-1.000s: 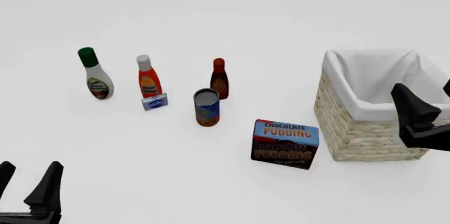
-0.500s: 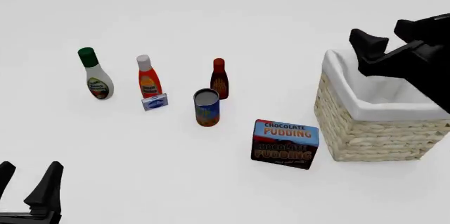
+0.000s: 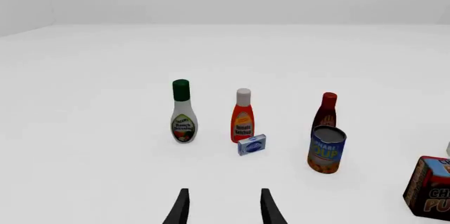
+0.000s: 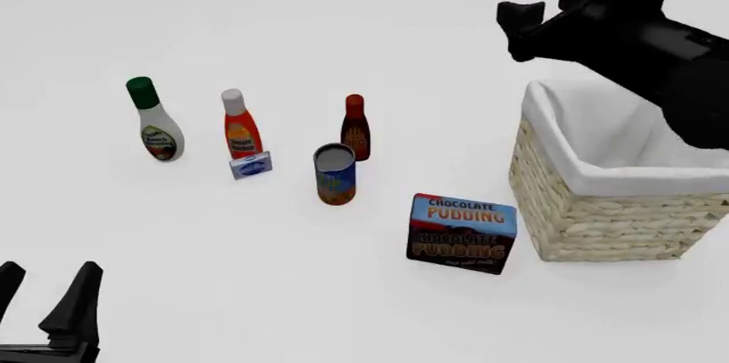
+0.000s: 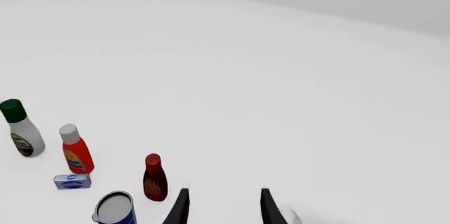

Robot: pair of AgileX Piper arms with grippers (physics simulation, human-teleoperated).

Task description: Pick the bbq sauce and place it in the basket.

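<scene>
Front view, can (image 4: 335,174) just before bbq sauce (image 4: 355,127), pudding box (image 4: 462,232) nearby

The bbq sauce (image 4: 354,128) stands upright on the table, a small dark brown-red bottle with a red cap and orange-yellow lettering on its label. It sits well ahead of my left fingers (image 4: 75,303) and off to their right. From my right fingers (image 5: 181,208) it lies below, just off their tip in my wrist's sight, untouched.

The basket (image 4: 609,219) is large, square, woven of straw-coloured wicker, with white cloth lining folded over its rim. It sits open side up, under and behind my right fingers, far to the right of my left ones.
</scene>
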